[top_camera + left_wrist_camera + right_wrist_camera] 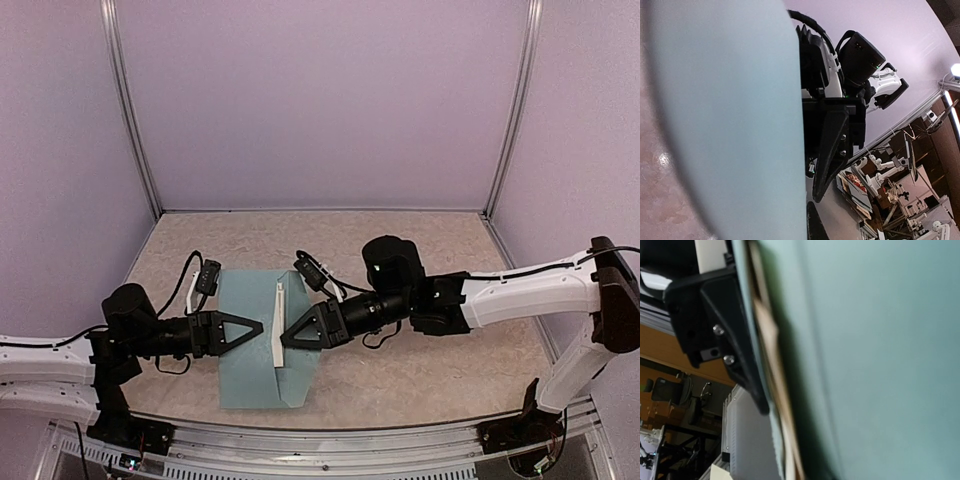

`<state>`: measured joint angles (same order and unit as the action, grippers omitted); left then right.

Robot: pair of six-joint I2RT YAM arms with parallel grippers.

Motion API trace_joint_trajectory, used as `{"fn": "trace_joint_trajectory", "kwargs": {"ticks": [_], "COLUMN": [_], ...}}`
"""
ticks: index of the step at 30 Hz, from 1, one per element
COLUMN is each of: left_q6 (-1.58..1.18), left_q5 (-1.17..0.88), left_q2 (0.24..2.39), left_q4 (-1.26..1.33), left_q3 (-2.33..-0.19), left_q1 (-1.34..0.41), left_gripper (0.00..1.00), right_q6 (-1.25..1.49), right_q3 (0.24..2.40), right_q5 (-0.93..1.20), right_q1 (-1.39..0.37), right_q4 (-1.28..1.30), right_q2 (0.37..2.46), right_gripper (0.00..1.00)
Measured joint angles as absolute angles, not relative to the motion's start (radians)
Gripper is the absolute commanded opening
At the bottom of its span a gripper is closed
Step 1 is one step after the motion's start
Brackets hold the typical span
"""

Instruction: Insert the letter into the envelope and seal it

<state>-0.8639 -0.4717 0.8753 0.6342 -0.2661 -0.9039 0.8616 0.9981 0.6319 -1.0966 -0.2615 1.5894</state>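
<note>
Top external: worktop (420, 250), envelope (245, 370) near front edge, centre. Letter (278, 325) shows only as pale strip standing along envelope's middle. My left gripper (260, 326) pinched tight on envelope. Right gripper (285, 340) at strip; I cannot tell its opening.

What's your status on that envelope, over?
Left gripper shut on envelope. Right gripper against it, grip unclear. Letter edge showing inside envelope. Nothing seen in the way.
</note>
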Motion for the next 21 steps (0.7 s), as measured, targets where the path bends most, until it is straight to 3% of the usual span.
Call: {"fn": "trace_joint_trajectory", "kwargs": {"ticks": [6, 9, 21], "left_q6": [-0.865, -0.866, -0.868], "left_q5": [-0.473, -0.473, -0.471], "left_q2": [0.876, 0.876, 0.889], "left_q4": [0.635, 0.635, 0.652], "left_q3": [-0.266, -0.266, -0.266], "left_q1": [-0.904, -0.904, -0.905], "left_gripper": [0.0, 0.0, 0.08], "right_q6": [0.871, 0.876, 0.881], "right_q3": [0.998, 1.0, 1.008], "right_q5": [0.632, 0.638, 0.661], "right_q1": [-1.097, -1.097, -1.097], "right_q4": [-0.279, -0.3, -0.329], "right_q2": [1.599, 1.614, 1.632], "right_gripper": [0.12, 0.0, 0.0]}}
